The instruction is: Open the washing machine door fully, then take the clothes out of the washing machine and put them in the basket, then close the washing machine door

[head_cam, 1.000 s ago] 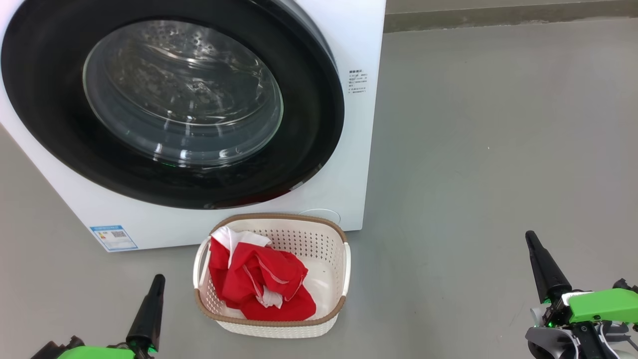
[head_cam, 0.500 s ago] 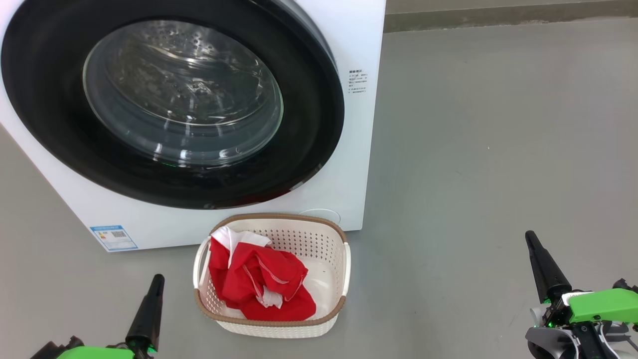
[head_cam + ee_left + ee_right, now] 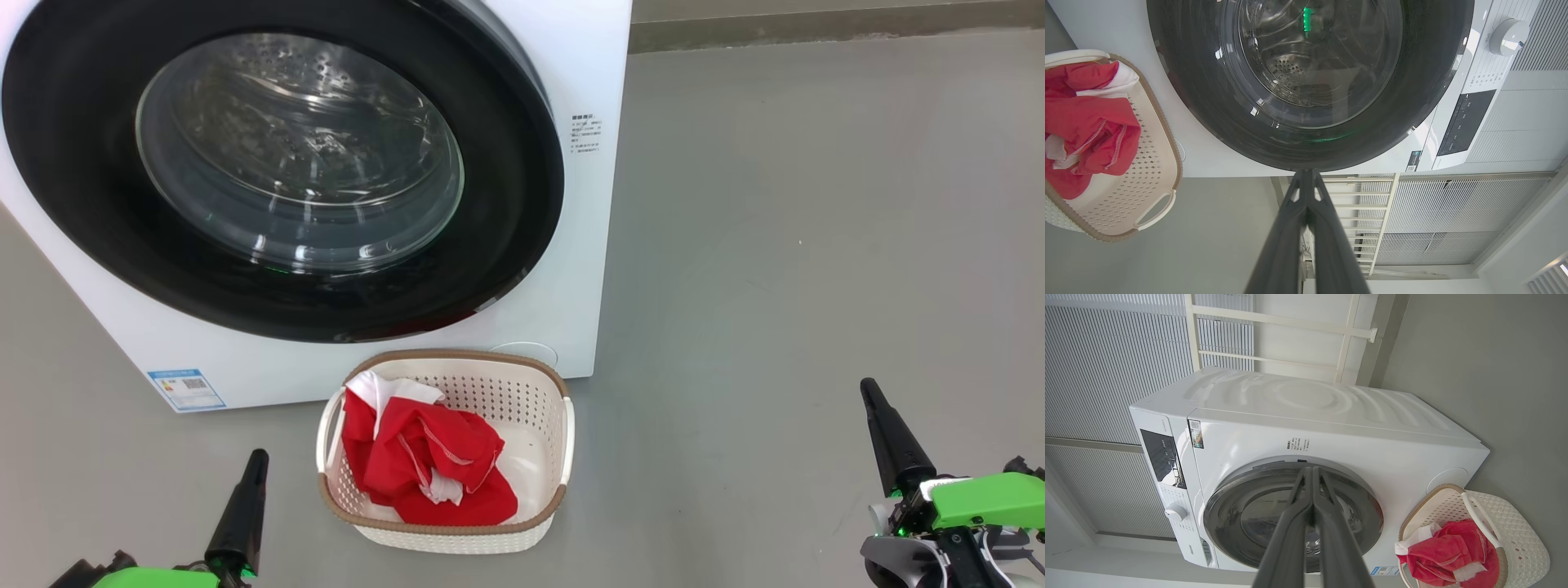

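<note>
Stays as a second ago: washing machine door (image 3: 282,171) closed at 11 o'clock, red clothes (image 3: 424,465) in the basket (image 3: 522,392) at 6 o'clock, left gripper (image 3: 258,459) and right gripper (image 3: 868,388) pinched together, empty; likely finished.

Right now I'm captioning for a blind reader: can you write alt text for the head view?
A white washing machine with its round black door shut stands on a grey floor; a cream basket in front holds red clothes. The left gripper and right gripper, both shut and empty, sit low at the corners.
</note>
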Controlling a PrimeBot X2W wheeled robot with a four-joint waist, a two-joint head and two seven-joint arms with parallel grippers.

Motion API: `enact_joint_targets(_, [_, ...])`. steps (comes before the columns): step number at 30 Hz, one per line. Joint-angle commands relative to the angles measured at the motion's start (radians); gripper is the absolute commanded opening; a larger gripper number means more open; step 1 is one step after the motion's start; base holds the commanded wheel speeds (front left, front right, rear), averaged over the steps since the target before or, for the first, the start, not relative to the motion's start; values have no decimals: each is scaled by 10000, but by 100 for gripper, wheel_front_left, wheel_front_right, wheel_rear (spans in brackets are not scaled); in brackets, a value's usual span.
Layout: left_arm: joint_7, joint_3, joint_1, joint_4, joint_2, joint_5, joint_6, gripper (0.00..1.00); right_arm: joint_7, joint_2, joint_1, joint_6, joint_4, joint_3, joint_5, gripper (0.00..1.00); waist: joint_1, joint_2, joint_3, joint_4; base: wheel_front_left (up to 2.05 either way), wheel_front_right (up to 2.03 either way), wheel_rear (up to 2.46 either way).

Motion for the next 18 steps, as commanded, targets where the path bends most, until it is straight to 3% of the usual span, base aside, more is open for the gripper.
enact_joint_targets(1, [87, 356, -403, -201, 94, 80, -67, 0, 57, -64, -412, -7, -249, 164, -11, 0, 0, -1, 0, 0, 0, 0, 0])
enact_joint_targets(18, [107, 379, -405, -200, 77, 100, -67, 0, 80, -43, -414, -7, -247, 134, -35, 0, -1, -1, 0, 0, 0, 0, 0])
